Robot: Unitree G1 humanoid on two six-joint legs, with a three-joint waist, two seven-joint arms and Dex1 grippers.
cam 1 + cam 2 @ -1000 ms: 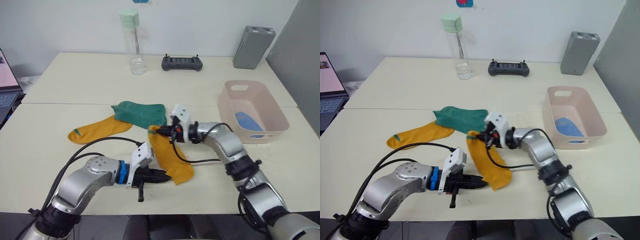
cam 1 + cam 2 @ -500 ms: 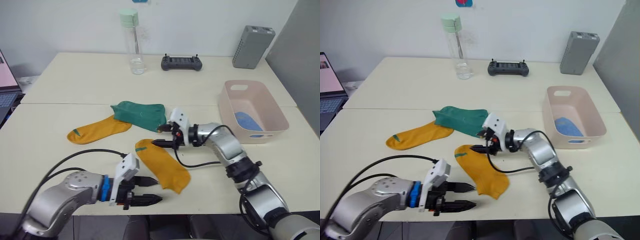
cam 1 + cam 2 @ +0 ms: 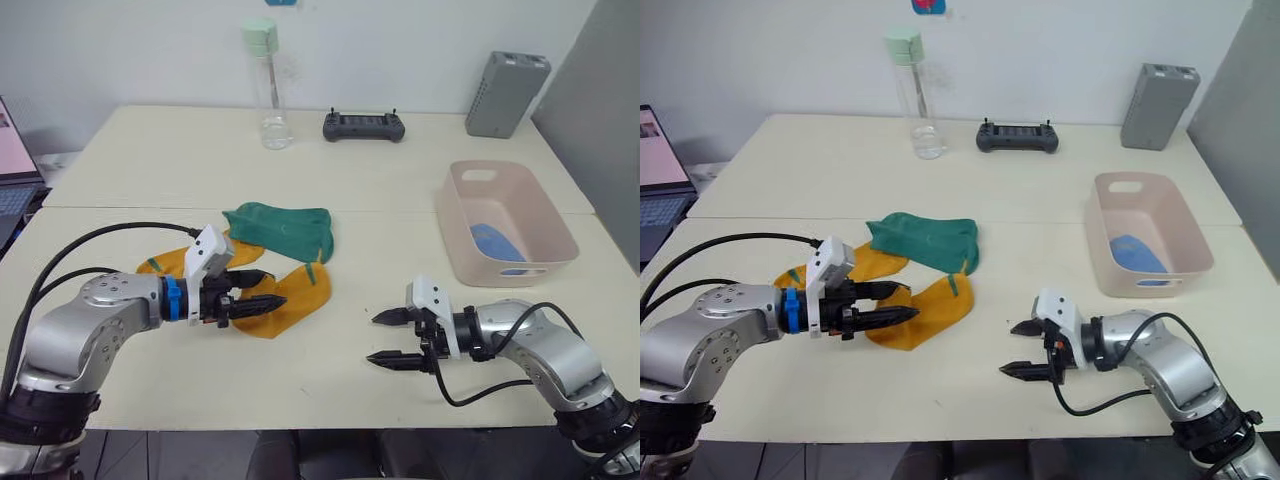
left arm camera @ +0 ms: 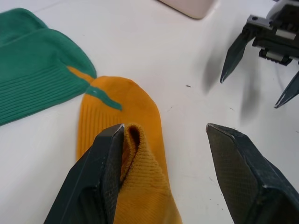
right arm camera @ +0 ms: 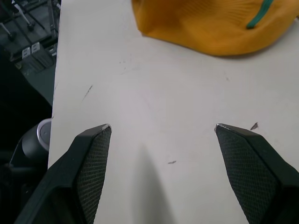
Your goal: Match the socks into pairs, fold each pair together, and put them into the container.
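Mustard-yellow socks (image 3: pixel 290 297) lie near the table's (image 3: pixel 150 160) front left, one's cuff just below the dark green socks (image 3: pixel 283 229); my left gripper (image 3: pixel 262 297) sits over them, fingers spread, one finger against a raised fold of yellow fabric. My right gripper (image 3: pixel 392 338) hovers wide open above bare tabletop, well apart from them. A light blue sock (image 3: pixel 494 243) rests inside the pink container (image 3: pixel 552 262) at right.

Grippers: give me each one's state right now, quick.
Left gripper: open, one finger touching the yellow sock, not clamped on it.
Right gripper: open, holding nothing, over bare table.
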